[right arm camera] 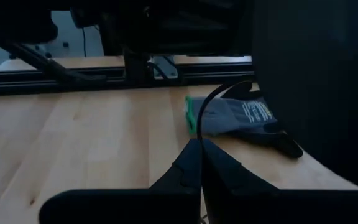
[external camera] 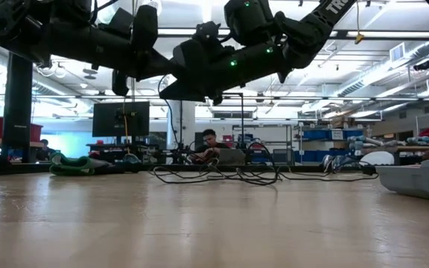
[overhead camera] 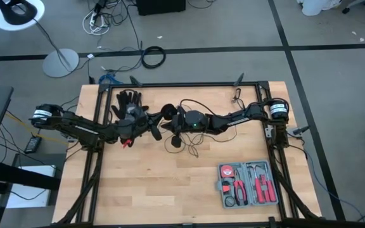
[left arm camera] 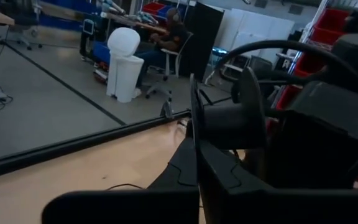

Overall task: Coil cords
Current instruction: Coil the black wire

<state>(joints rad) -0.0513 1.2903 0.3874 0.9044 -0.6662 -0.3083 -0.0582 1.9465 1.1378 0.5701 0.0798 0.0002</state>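
Both arms meet above the middle of the table. My left gripper point(overhead camera: 156, 128) comes in from the left and my right gripper point(overhead camera: 172, 124) from the right, the left shut on the rim of a black spool, the right on the thin black cord. The cord's slack loops point(overhead camera: 191, 105) lie on the wood behind and under the right arm, and show in the low view as loops point(external camera: 214, 176) resting on the table. The spool shows between the two grippers, lifted off the table; it appears edge-on just beyond my left fingers. My left gripper pinches the spool's rim point(left arm camera: 193, 106) between its shut fingertips point(left arm camera: 199, 163), held about level and coming from the table's left. The spool stands out from the tips, clear of the table. My right gripper pinches the thin wire point(right arm camera: 209, 99) between its shut fingertips point(right arm camera: 199, 152), nearly level and coming from the table's right. The wire curves away from the tips in an arc, above the wood.
A black and grey glove point(overhead camera: 128, 101) with a green cuff lies at the far left of the table, seen as the glove point(right arm camera: 241, 115) ahead of my right gripper. An open grey tool case point(overhead camera: 247, 185) sits at the near right. Black frame rails point(overhead camera: 182, 84) edge the table.
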